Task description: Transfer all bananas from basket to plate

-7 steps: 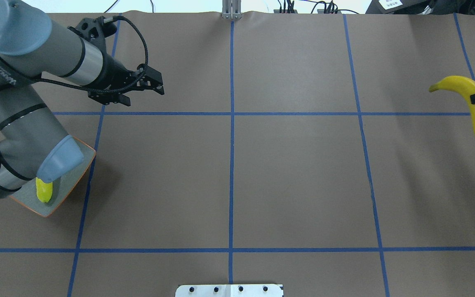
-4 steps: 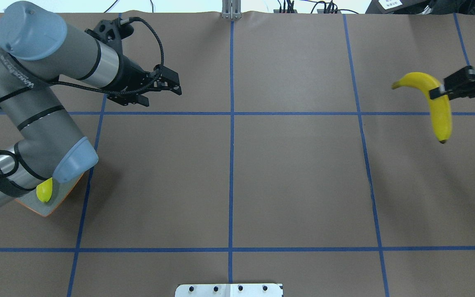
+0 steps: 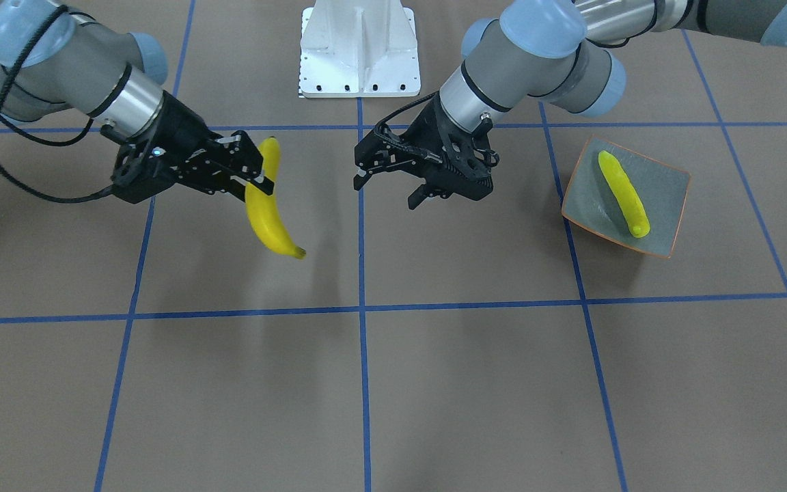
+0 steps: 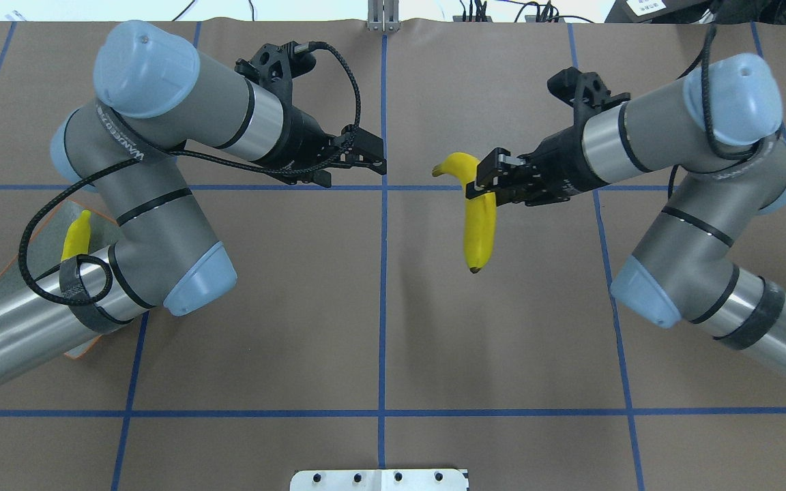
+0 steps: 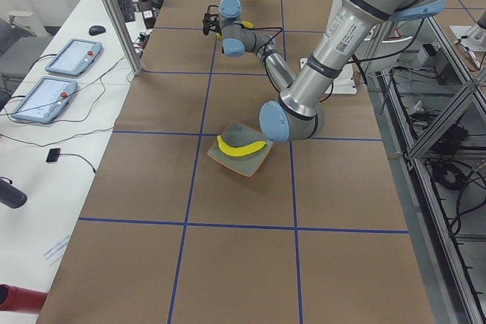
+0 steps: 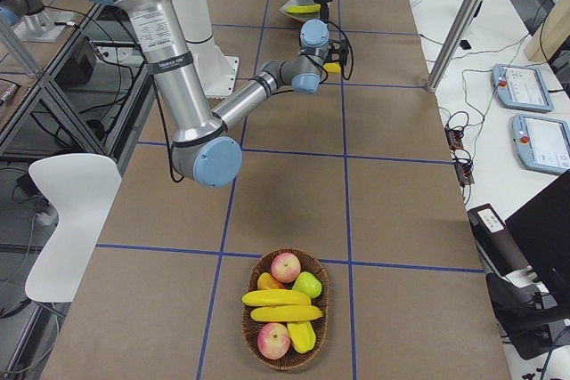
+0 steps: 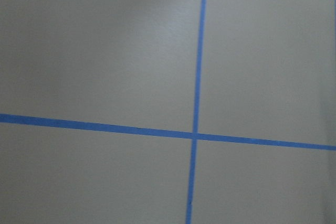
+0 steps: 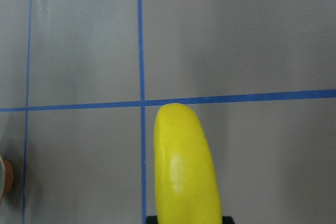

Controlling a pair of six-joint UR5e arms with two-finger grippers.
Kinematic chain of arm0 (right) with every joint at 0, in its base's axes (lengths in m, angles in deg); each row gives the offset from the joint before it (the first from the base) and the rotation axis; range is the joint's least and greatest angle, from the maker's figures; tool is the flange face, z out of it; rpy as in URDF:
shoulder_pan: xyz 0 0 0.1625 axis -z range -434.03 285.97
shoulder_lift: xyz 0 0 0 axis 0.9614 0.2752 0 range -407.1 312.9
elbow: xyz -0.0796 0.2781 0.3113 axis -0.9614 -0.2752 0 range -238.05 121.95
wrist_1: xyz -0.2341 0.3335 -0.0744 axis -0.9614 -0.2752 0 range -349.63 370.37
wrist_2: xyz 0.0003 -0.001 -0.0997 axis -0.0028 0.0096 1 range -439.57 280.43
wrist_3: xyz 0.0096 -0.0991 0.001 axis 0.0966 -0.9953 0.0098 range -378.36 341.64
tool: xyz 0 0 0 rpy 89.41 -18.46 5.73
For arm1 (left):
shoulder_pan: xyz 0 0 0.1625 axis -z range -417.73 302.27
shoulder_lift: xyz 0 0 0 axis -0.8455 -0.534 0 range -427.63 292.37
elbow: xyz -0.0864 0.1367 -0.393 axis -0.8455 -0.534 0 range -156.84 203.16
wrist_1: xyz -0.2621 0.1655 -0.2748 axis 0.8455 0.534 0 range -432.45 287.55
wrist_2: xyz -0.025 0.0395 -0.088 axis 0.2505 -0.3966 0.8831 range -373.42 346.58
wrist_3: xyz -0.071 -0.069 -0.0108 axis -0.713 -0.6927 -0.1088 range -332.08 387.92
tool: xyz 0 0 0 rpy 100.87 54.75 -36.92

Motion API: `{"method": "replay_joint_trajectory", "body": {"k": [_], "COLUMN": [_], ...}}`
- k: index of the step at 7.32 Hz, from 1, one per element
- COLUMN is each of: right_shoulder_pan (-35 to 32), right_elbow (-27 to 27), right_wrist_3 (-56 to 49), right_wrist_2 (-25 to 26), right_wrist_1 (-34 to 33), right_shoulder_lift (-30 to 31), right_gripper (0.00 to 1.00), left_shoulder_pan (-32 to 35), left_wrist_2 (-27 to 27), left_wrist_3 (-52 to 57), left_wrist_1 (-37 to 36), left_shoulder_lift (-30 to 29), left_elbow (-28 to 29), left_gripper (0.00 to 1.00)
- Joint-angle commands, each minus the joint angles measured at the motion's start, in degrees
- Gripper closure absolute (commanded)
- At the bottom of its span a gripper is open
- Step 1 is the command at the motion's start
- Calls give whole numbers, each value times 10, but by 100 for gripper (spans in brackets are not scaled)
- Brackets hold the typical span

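Observation:
My right gripper [image 4: 487, 183] is shut on a yellow banana [image 4: 479, 225] near its stem end and holds it above the table, just right of the centre line. The banana hangs downward in the front view [image 3: 265, 219] and shows in the lower middle of the right wrist view [image 8: 186, 171]. My left gripper [image 4: 372, 162] is open and empty, facing the banana across the centre line, a short gap away. The grey-blue plate [image 3: 667, 198] holds one banana [image 3: 623, 193]; in the overhead view my left arm covers most of it. The basket [image 6: 322, 295] holds two more bananas [image 6: 278, 298].
The basket also holds apples [image 6: 285, 266] and other fruit, at the table's end on my right. The white robot base [image 3: 359, 48] stands at the table's near edge. Blue tape lines [image 7: 198, 77] cross the brown table.
My right arm has carried the banana from the table's right side towards the middle. My left arm has swung from near the plate towards the middle, gripper still open.

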Motion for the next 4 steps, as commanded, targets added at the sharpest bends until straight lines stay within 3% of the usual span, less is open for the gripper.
{"method": "replay_joint_trajectory", "body": {"k": [1, 4], "right_shoulder_pan": [42, 41], "right_elbow": [-1, 3], "right_wrist_3": [40, 40], "right_wrist_2": [37, 40], "right_wrist_1": [-3, -3], "right_shoulder_lift": [-34, -36], "right_gripper": [100, 100], "left_shoulder_pan": [-15, -12], "left_wrist_2": [1, 17], "left_wrist_3": [11, -9], "left_wrist_1": [43, 56], "left_shoulder_lift": [0, 4], "left_elbow": [1, -3], "left_gripper": [1, 1]}}
